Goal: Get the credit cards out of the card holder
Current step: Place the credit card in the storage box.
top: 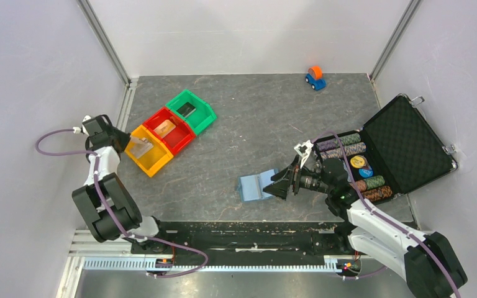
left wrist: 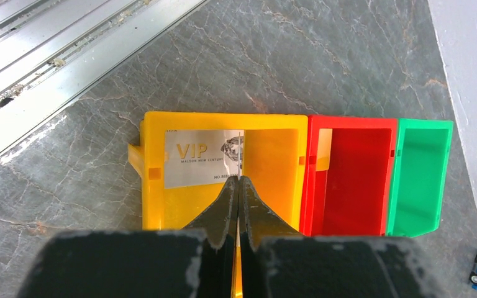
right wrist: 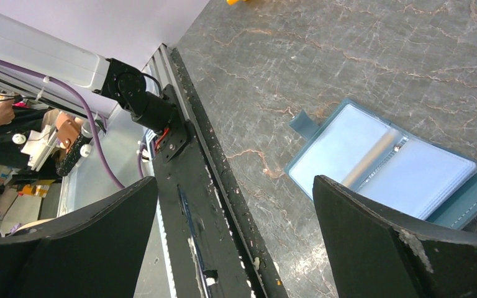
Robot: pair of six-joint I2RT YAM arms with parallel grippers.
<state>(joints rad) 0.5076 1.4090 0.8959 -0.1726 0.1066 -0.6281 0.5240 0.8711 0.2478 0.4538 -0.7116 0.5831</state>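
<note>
My left gripper [top: 129, 144] is shut on a credit card and holds it over the yellow bin [left wrist: 273, 155], where a silvery one printed "VIP" lies; the card [top: 140, 148] also shows in the top view. The card holder [top: 256, 185] lies open on the table, light blue inside; in the right wrist view [right wrist: 379, 164] its clear pockets look empty. My right gripper [top: 281, 184] is open and empty at the holder's right edge, its jaws wide apart [right wrist: 236, 186]. One card lies in the red bin [top: 164, 127], another in the green bin [top: 186, 110].
The yellow [top: 155, 162], red [top: 180, 141] and green [top: 204, 118] bins stand in a row at back left. An open black foam-lined case [top: 404, 143] with poker chips [top: 348, 144] sits right of my right arm. A small toy car [top: 315, 77] stands at the back.
</note>
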